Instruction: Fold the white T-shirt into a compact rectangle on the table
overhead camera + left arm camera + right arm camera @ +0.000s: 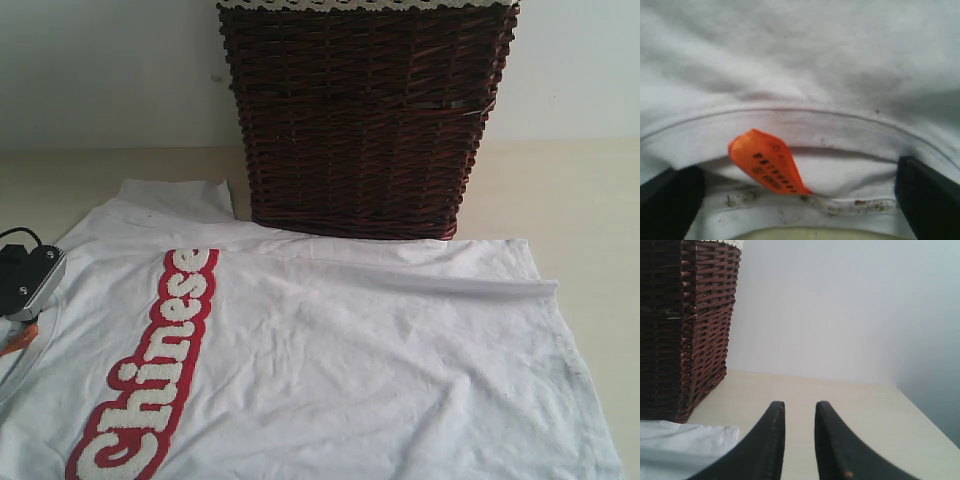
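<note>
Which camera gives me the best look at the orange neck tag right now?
The left wrist view: the orange neck tag sits centre frame, close up, at the collar, printing visible. The exterior view shows only an orange sliver at its left edge; the right wrist view shows none of it.

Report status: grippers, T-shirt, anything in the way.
Left gripper open, straddling collar at orange tag. Right gripper slightly open, empty. White cotton T-shirt with red band spread out on pale beige table. Dark brown wicker basket at its far edge.
</note>
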Available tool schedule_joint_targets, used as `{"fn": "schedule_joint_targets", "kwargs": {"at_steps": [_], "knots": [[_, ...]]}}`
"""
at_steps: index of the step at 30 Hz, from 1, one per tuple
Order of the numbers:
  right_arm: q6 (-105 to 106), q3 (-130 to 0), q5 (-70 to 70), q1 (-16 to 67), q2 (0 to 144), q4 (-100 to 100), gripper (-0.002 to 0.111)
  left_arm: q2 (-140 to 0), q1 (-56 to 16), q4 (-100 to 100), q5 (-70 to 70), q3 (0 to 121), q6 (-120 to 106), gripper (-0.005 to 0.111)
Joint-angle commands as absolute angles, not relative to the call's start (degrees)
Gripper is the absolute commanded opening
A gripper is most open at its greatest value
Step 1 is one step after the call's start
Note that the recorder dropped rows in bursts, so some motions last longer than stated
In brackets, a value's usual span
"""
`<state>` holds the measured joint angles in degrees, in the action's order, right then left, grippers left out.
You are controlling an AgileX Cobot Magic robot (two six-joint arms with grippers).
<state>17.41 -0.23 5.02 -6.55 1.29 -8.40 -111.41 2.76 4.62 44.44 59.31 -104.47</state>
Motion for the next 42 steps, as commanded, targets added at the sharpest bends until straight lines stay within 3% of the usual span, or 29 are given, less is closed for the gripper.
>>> {"fn": "schedule_joint_targets", "kwargs": {"at_steps": [1,10,14,17,20,24,29,32,42], "knots": [[18.2,0.0,4.6,-6.4,1.3,-8.4,0.023,-111.8,2.8,4.6,45.0,59.3,-104.6,0.104],[34.0,-0.1,4.7,-6.0,5.3,4.7,0.023,-111.8,2.8,4.7,45.0,59.3,-104.6,0.104],[34.4,-3.6,12.9,-6.0,23.7,3.6,0.023,-111.8,2.8,4.7,45.0,59.3,-104.6,0.104],[47.8,-10.2,27.6,-6.0,43.1,7.5,0.023,-111.8,2.8,4.7,45.0,59.3,-104.6,0.104],[53.0,-17.2,33.4,-6.0,58.7,11.7,0.023,-111.8,2.8,4.7,45.0,59.3,-104.6,0.104],[50.6,-23.9,27.8,-6.0,70.0,7.7,0.023,-111.8,2.8,4.7,45.0,59.3,-104.6,0.104],[43.7,-25.7,11.7,-6.0,68.0,-11.6,0.023,-111.8,2.8,4.7,45.0,59.3,-104.6,0.104],[48.5,-26.7,11.6,-6.0,66.6,-14.8,0.023,-111.8,2.8,4.7,45.0,59.3,-104.6,0.104],[98.9,-37.3,57.7,-6.0,77.1,-19.9,0.016,-111.8,2.8,4.7,45.0,59.3,-104.6,0.104]]}}
